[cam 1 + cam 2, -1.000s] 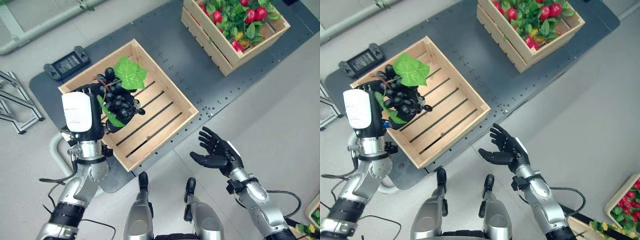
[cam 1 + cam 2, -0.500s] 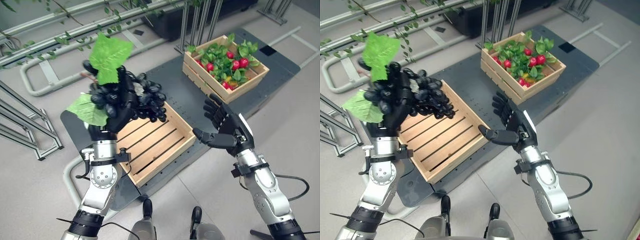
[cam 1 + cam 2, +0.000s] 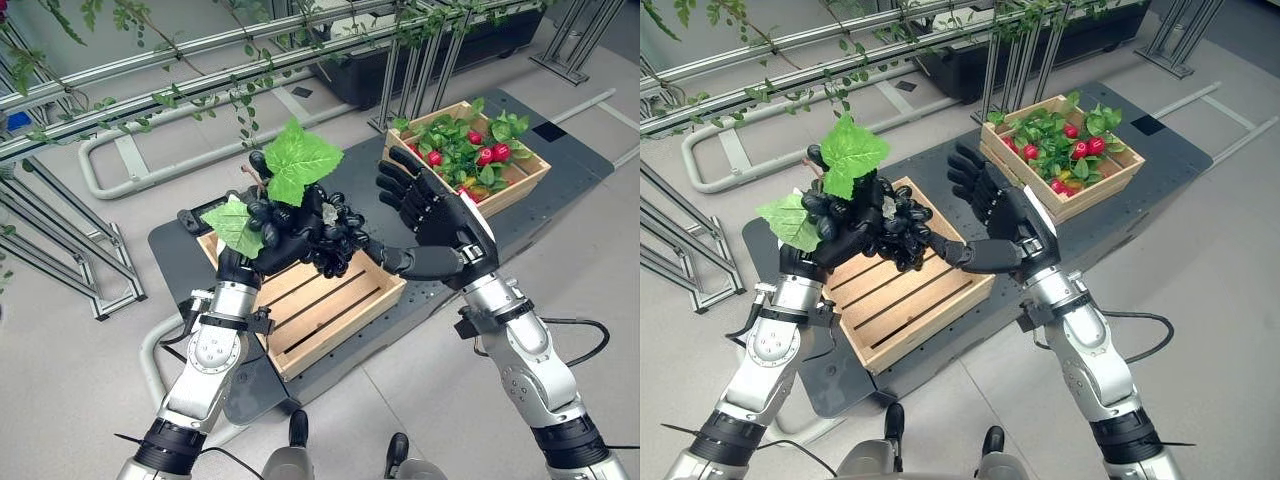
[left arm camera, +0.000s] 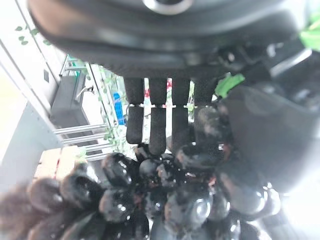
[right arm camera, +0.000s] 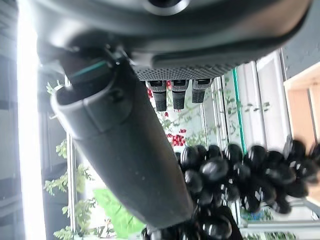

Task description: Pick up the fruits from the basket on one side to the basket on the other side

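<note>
A bunch of black grapes (image 3: 322, 236) with two green leaves hangs in the air over the empty wooden crate (image 3: 335, 308). My left hand (image 3: 262, 252) is shut on it from below; its fingers (image 4: 150, 120) curl round the berries (image 4: 150, 195). From the right, my right hand (image 3: 437, 212) stands open, fingers spread. Its thumb (image 5: 125, 150) reaches to the bunch's right end (image 5: 235, 175). A second wooden crate (image 3: 524, 190) at the back right holds red fruits among green leaves.
Both crates rest on a dark grey platform (image 3: 440, 295) on the pale floor. Metal rails with trailing vines (image 3: 200, 85) run along the back. A metal rack (image 3: 55, 250) stands at the left.
The camera has tilted up. My left hand has lifted the grapes higher over the empty crate and carried them right. My right hand has risen and come left to meet the bunch.
</note>
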